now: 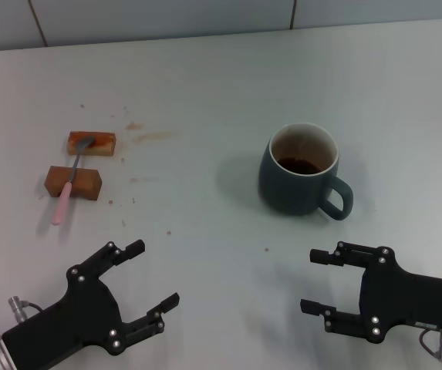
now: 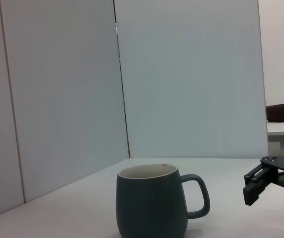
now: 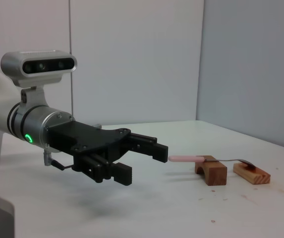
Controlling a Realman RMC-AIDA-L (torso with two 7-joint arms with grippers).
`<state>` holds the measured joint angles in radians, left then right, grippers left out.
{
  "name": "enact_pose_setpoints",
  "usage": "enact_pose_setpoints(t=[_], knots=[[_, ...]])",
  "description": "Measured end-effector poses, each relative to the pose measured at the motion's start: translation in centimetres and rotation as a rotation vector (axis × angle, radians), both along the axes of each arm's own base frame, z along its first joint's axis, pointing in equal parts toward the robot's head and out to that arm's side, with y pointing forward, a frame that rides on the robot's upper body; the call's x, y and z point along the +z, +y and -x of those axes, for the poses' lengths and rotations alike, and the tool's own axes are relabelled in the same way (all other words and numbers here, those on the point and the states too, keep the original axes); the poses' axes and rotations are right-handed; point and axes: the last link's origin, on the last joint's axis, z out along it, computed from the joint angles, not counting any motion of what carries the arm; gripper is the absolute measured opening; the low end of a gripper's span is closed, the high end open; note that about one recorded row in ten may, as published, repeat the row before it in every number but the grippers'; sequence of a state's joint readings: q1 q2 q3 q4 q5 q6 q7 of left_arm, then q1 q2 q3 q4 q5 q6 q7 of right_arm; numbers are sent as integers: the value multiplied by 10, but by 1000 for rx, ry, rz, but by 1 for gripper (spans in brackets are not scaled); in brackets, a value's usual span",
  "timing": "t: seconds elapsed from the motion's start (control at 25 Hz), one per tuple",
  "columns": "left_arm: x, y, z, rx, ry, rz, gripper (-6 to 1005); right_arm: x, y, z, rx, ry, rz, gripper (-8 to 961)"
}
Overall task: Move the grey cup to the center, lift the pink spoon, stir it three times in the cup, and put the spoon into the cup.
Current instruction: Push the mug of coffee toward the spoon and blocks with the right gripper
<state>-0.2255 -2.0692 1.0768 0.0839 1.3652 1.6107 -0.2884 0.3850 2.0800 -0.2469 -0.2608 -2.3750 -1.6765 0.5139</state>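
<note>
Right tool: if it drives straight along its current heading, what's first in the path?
Probably the left tool. The right tool points across the table toward it, both open. The grey cup sits off that line.

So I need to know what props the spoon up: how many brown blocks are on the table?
2. One brown block lies farther from the robot, under the pink spoon's bowl; the other brown block sits nearer, under its handle. Both are on the robot's left side; none seem hidden.

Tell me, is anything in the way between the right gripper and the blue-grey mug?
Nothing visible. The open right gripper hovers near the rounded blue-grey ceramic mug, handle toward it, with only bare white table between them.
</note>
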Motion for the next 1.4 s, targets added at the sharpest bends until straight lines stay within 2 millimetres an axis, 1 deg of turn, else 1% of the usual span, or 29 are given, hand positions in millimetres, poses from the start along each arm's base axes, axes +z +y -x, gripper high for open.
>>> enact_pose_setpoints(t=[1.2, 1.4], knots=[[-1, -1, -1, 0, -5, 1, 827, 1, -1, 0, -15, 17, -13, 668], [-1, -1, -1, -3, -7, 0, 827, 5, 6, 4, -42, 71, -66, 566]])
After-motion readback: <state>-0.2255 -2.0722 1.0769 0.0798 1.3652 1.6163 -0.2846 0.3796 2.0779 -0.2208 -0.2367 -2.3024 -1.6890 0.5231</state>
